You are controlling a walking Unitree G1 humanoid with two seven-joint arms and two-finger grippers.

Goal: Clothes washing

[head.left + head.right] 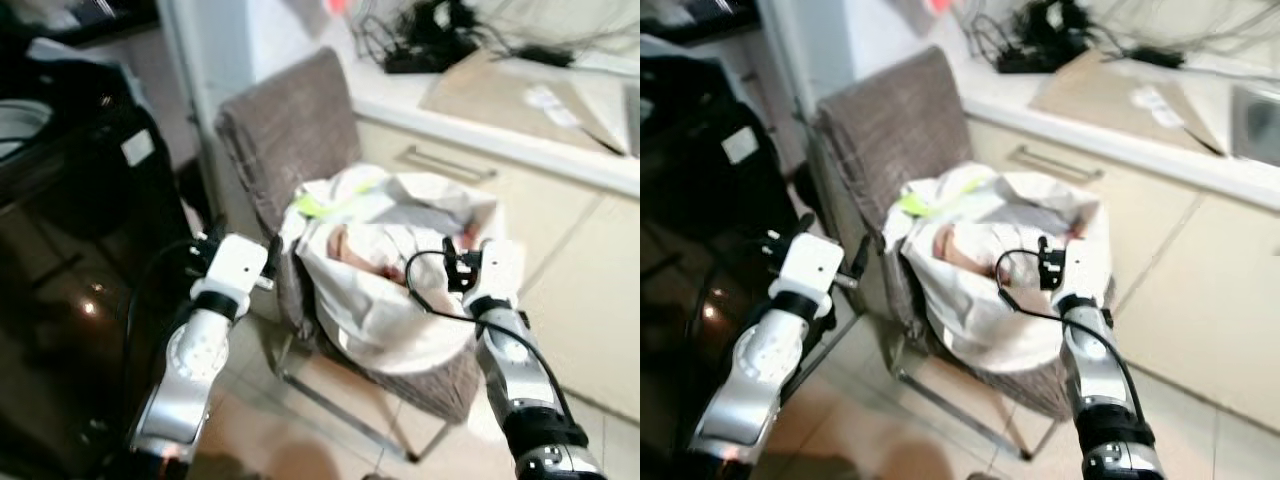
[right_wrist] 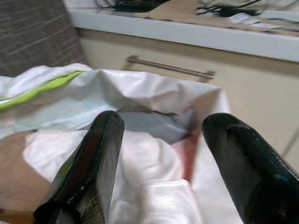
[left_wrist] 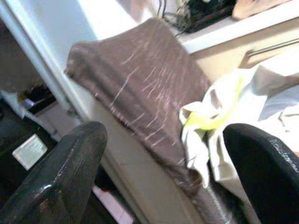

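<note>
While both arms reach out:
Laundry bag (image 1: 385,290): crumpled white sack, clothes inside, on ribbed brown chair (image 1: 290,130).
Right gripper (image 2: 163,154): jaws spread, empty, over bag's mouth.
Left gripper (image 3: 154,158): jaws wide, empty, beside chair.
Bench (image 1: 480,115): pale, cables heaped.

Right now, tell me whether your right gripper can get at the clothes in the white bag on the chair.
Probably yes. The right gripper is open and aimed at the white bag on the chair, whose mouth gapes upward, with clothes showing just beyond the fingertips and nothing between.
</note>
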